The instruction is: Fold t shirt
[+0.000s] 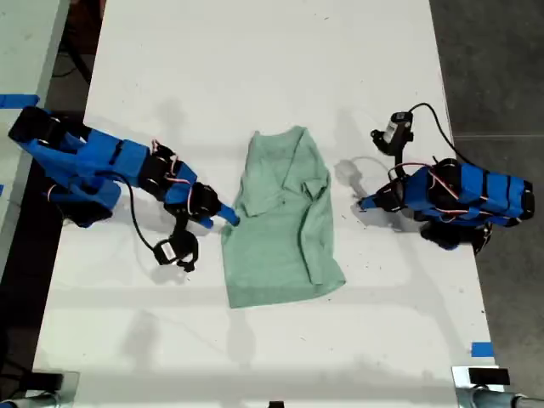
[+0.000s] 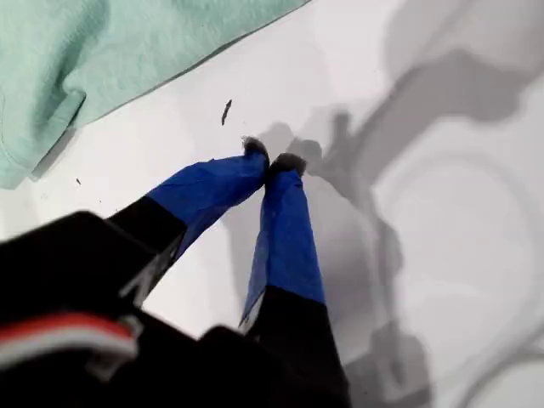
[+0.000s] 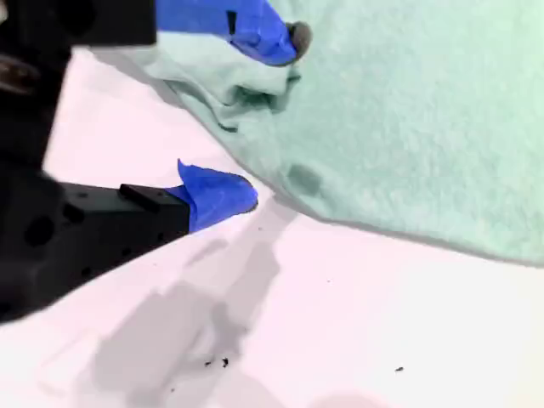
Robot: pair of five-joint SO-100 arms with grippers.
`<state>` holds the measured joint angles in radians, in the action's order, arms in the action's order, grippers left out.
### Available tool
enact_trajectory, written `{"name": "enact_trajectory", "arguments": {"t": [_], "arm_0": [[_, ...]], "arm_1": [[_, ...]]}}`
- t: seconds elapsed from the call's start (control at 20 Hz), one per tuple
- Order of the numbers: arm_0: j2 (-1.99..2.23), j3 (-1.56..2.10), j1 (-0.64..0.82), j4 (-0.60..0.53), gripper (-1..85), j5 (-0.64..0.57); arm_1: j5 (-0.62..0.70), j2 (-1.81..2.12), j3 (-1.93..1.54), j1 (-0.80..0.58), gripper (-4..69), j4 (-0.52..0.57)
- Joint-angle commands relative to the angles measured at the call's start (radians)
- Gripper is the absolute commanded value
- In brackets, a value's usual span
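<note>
The pale mint-green t shirt (image 1: 285, 225) lies wrinkled in the middle of the white table (image 1: 255, 68), with one side turned in over itself. My second gripper (image 1: 231, 219) is at the shirt's edge on the exterior view's left. It is open (image 3: 272, 119), with one blue fingertip (image 3: 276, 38) over a bunched fold of the t shirt (image 3: 408, 127) and the other fingertip (image 3: 223, 195) well above the bare table. My first gripper (image 1: 361, 204) is on the exterior view's right, a short gap from the cloth. It is shut and empty (image 2: 272, 160), tips together over the table, with the t shirt (image 2: 102, 59) beyond them.
A small camera on a black cable (image 1: 393, 132) stands out above the arm on the exterior view's right, and another (image 1: 174, 251) hangs by the arm on the left. Blue tape (image 1: 482, 348) marks the table's near right edge. Dark floor (image 1: 501, 68) lies past that edge.
</note>
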<state>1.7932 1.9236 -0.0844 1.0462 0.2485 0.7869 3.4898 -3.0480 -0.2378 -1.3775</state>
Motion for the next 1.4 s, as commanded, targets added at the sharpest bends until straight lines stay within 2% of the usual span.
{"name": "enact_trajectory", "arguments": {"t": [0.0,0.2,0.35,0.4,0.5,0.65,0.9,1.2,1.35], "arm_0": [[-0.186,-0.143,-0.034,0.000,24.0,0.049],[-0.307,-0.256,-0.101,0.003,22.2,0.121],[-0.416,-0.407,-0.150,0.002,20.7,0.126],[-0.456,-0.456,-0.161,0.003,18.2,0.112],[-0.515,-0.503,-0.160,0.005,0.0,0.092],[-0.545,-0.505,-0.149,0.028,-0.3,0.075],[-0.495,-0.537,-0.155,0.149,-0.3,0.044],[-0.356,-0.764,-0.155,0.387,-0.3,-0.069],[-0.383,-0.881,-0.110,0.400,-0.3,-0.167]], "arm_1": [[0.017,0.015,-0.052,-0.009,2.9,0.025],[0.017,0.015,-0.052,-0.009,2.9,0.025],[0.017,0.015,-0.052,-0.009,2.9,0.025],[0.017,0.015,-0.052,-0.009,2.9,0.025],[0.017,0.015,-0.052,-0.009,2.9,0.025],[0.017,0.015,-0.052,-0.009,2.9,0.025],[0.017,0.015,-0.052,-0.009,2.9,0.025],[0.017,0.015,-0.052,-0.009,2.9,0.025],[0.017,0.015,-0.052,-0.009,2.9,0.025]]}}
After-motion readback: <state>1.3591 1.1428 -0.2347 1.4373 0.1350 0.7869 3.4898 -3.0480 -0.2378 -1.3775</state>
